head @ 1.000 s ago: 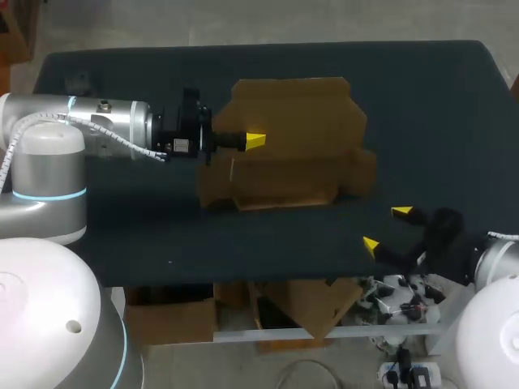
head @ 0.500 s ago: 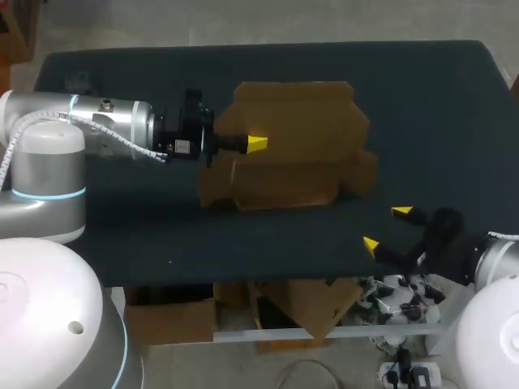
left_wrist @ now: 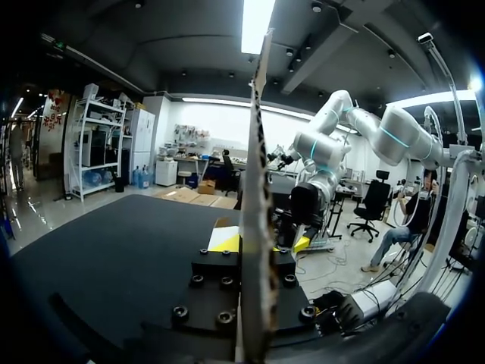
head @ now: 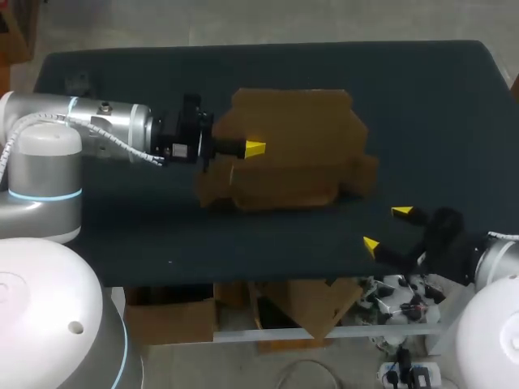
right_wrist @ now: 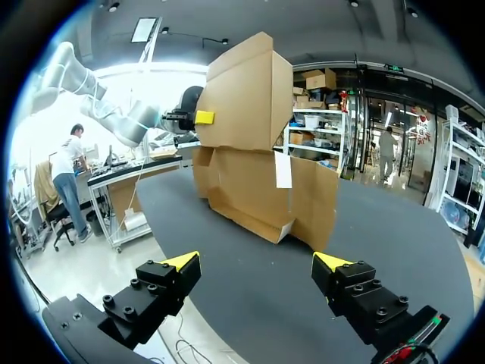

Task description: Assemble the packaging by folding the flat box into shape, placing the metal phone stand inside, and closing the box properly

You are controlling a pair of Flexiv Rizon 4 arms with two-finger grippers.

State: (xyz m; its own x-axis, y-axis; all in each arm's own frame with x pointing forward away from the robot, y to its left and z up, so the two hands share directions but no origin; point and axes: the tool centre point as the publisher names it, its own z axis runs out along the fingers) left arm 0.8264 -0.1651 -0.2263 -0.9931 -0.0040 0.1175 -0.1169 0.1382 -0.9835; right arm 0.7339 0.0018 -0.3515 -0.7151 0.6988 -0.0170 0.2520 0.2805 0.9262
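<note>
A brown cardboard box (head: 292, 150), partly folded, lies in the middle of the dark table. My left gripper (head: 254, 148) is shut on an upright panel at the box's left side. In the left wrist view that panel (left_wrist: 258, 167) stands edge-on between the yellow fingertips (left_wrist: 227, 243). The right wrist view shows the box (right_wrist: 250, 167) ahead of my right gripper (right_wrist: 256, 263), its raised panel pinched by the left gripper (right_wrist: 203, 117). My right gripper (head: 385, 228) stands open near the table's front edge, apart from the box, with nothing in it. No metal phone stand is in view.
The dark table cloth (head: 122, 227) lies bare between the box and the table's far edge. A small dark object (head: 79, 81) sits at the far left back corner.
My left gripper has shifted slightly toward the front of the table, and the box's far edge has come forward with it. The right arm has not moved.
</note>
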